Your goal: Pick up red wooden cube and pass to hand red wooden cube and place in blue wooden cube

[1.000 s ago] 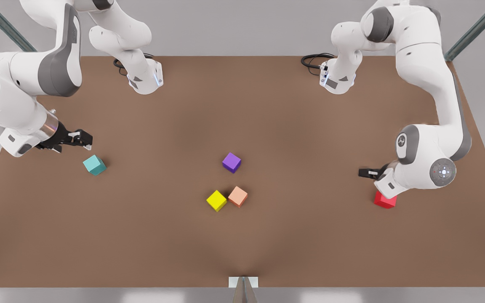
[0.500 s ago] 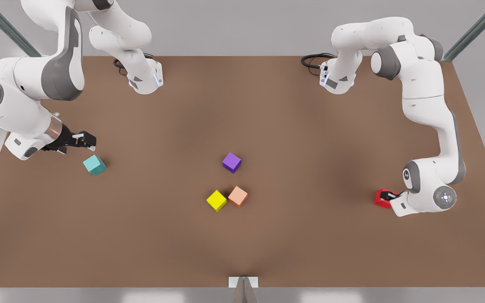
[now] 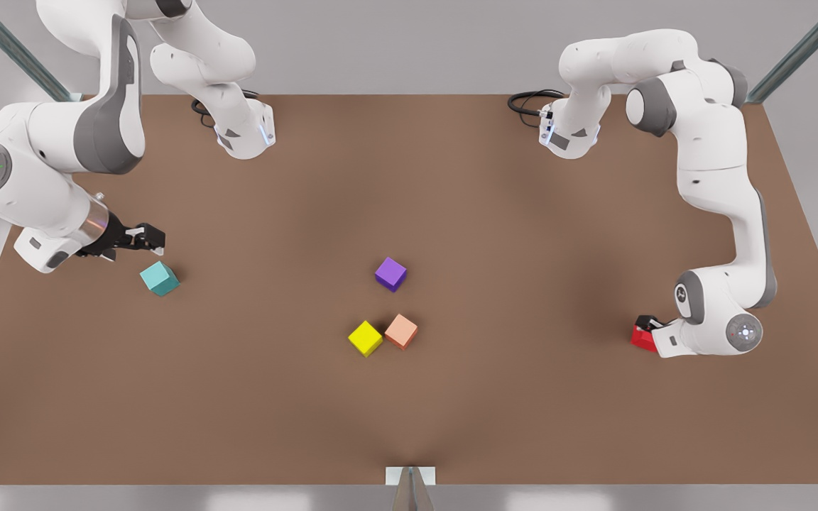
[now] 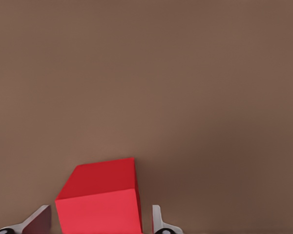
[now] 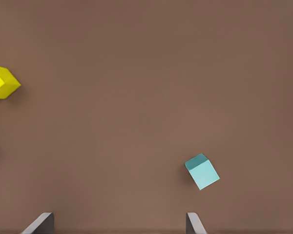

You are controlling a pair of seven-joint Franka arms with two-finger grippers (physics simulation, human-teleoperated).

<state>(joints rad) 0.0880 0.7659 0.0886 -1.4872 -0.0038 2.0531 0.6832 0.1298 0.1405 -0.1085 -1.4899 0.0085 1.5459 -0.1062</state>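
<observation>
The red wooden cube (image 4: 98, 201) rests on the surface (image 3: 494, 213), bracketed by the spread jaws of the left gripper (image 3: 645, 328), with a gap seen on each side. Because the cube sits nearly square between them, a closure would land on its flat sides. The right gripper (image 3: 155, 242), jaws spread, waits beside the blue wooden cube (image 3: 160, 278).

I'm looking at a plain brown tabletop (image 3: 451, 199) with a matte, even surface. Behind its far edge stands a pale grey wall (image 3: 395, 42). Dark metal struts (image 3: 803, 46) slant across both far corners. Along the near edge runs a light grey strip with a small metal bracket (image 3: 410, 481) at its middle.
</observation>
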